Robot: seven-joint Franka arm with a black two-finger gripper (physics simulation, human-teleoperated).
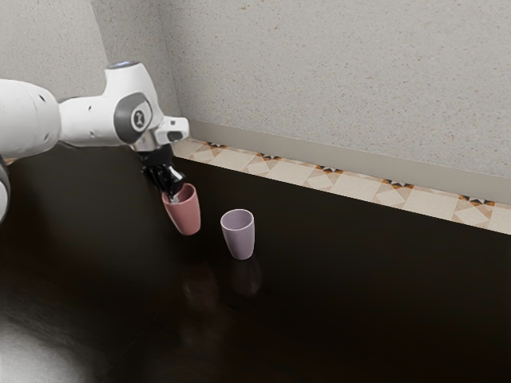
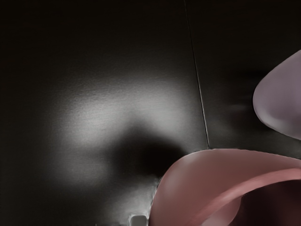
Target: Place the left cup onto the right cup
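Gripping with the claw (image 1: 169, 188), drawn narrow onto the rim of the pink cup (image 1: 184, 214), the near wall pinched from both sides. Hanging just under the claw, tilted, mouth leaning up toward the fingers, base seemingly off the dark table (image 1: 335, 319), though hard to confirm from the side. Seen from the hand, that same pink cup (image 2: 197, 188) right below. Just beyond, on the side away from the arm (image 1: 80, 120), standing upright on the table and apart from the pink one: the purple cup (image 1: 238, 233), also caught from the hand as the purple cup (image 2: 282, 99) a little ahead. Judged as the carry step: grasp made, stacking not yet done. Next, probably: raise enough for the pink base to clear the purple rim, shift across over that open mouth, level out the tilt, lower in gently, then release. Worth watching for a clipped rim tipping the purple cup.
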